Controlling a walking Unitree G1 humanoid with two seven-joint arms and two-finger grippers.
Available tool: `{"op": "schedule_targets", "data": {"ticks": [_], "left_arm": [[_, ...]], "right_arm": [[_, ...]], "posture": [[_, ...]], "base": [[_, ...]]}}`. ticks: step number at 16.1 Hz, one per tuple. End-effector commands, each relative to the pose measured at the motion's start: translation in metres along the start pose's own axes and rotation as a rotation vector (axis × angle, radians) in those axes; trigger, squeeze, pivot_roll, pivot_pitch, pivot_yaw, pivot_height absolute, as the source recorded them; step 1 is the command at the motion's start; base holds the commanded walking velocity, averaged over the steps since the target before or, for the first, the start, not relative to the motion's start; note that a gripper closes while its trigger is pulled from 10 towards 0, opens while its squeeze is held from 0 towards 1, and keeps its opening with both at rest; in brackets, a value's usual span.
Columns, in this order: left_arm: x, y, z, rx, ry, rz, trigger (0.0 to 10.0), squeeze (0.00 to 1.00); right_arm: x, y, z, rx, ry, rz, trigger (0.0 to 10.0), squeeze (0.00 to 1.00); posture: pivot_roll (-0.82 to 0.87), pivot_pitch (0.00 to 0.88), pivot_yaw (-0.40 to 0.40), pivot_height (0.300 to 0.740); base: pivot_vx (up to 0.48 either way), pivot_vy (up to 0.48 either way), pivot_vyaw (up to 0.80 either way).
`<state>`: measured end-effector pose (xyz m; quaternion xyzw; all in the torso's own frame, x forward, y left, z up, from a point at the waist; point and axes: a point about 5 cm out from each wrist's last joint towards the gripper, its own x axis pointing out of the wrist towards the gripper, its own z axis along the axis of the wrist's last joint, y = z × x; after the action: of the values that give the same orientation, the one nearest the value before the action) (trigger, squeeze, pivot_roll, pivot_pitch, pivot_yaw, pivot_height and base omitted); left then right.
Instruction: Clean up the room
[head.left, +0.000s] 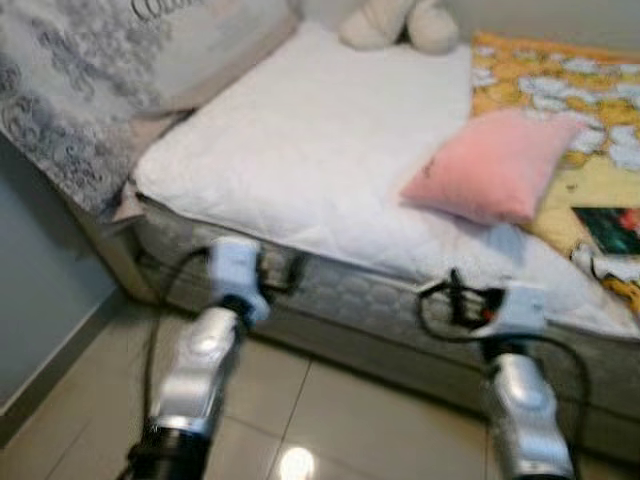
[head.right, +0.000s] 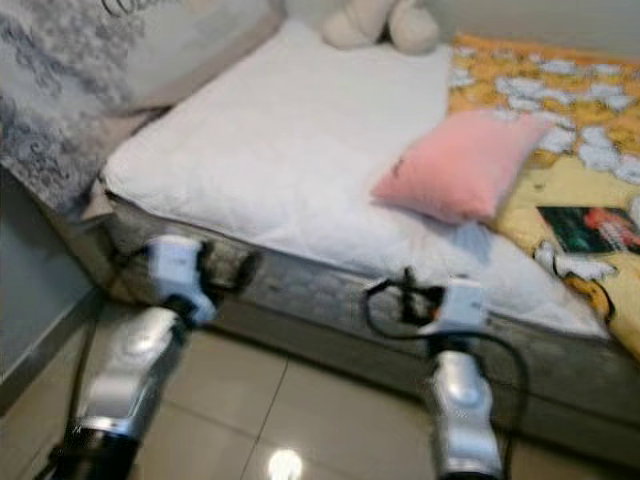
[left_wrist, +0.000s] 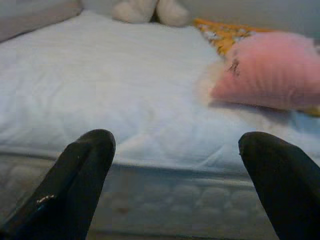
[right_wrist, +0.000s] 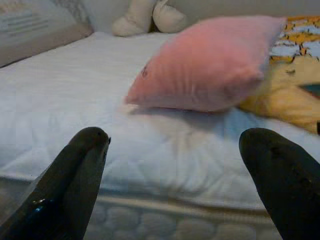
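Facing the long side of a bed, the robot holds both arms out low over the tiled floor, short of the mattress edge, as if it means to tidy what lies on top. Its left gripper is spread wide with nothing between the fingers, aimed at the bare white stretch of mattress cover; the right gripper is equally wide and empty, and it looks straight at a pink pillow. That pillow lies askew near the near edge of the bed, half on the white cover and half on a yellow patterned blanket that covers the bed's right-hand part, which suggests it was dropped there rather than set in place. A cream stuffed toy sits at the far edge against the wall, and a large grey patterned pillow leans at the left end, probably its proper spot at the head. What looks like a dark book or magazine rests on the blanket near the right edge, though blur makes it hard to be sure. Judging by the aim of the right arm, the pink pillow seems the likeliest first pick, a soft thing that will need a deep, wide grasp.
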<state>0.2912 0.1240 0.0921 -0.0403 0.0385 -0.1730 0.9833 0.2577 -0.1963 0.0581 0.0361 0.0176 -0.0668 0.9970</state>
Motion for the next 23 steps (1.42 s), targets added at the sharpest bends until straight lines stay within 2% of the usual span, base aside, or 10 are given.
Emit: {"op": "schedule_targets", "data": {"ticks": [1, 4, 9, 12, 15, 20, 23], "left_arm": [[-0.003, 0.010, 0.005, 0.036, -0.019, 0.024, 10.0, 0.00], [-0.004, 0.007, 0.012, 0.045, -0.058, 0.007, 10.0, 0.00], [-0.003, 0.006, 0.013, 0.058, -0.069, 0.001, 10.0, 0.00], [-0.001, 0.005, 0.015, 0.062, -0.079, -0.005, 10.0, 0.00], [0.000, 0.004, 0.015, 0.056, -0.080, -0.005, 10.0, 0.00], [0.000, 0.000, 0.018, 0.073, -0.102, -0.017, 10.0, 0.00], [0.001, 0.000, 0.019, 0.076, -0.106, -0.020, 10.0, 0.00]], "right_arm": [[0.002, 0.011, 0.003, 0.012, -0.013, 0.030, 10.0, 0.00], [0.003, 0.016, 0.003, 0.010, -0.018, 0.033, 10.0, 0.00], [0.003, 0.012, 0.003, -0.001, -0.018, 0.012, 10.0, 0.00], [0.006, 0.013, 0.011, -0.036, -0.055, 0.023, 10.0, 0.00], [0.007, 0.015, 0.008, -0.026, -0.035, 0.034, 10.0, 0.00], [0.009, 0.018, 0.011, -0.052, -0.052, 0.041, 10.0, 0.00], [0.010, 0.019, 0.011, -0.044, -0.043, 0.047, 10.0, 0.00]], "posture": [[-0.02, 0.000, 0.028, 0.713], [-0.02, 0.000, 0.027, 0.713], [-0.03, 0.000, 0.028, 0.713], [-0.03, 0.000, 0.028, 0.713], [-0.03, 0.000, 0.027, 0.709], [-0.03, 0.000, 0.024, 0.700], [-0.03, 0.000, 0.024, 0.700]], "base": [[0.000, 0.000, 0.00], [0.196, 0.000, -0.40], [0.436, 0.000, -0.56], [0.439, 0.000, 0.00], [0.439, 0.000, -0.58], [0.459, 0.000, 0.00], [0.480, 0.000, -0.53]]}}
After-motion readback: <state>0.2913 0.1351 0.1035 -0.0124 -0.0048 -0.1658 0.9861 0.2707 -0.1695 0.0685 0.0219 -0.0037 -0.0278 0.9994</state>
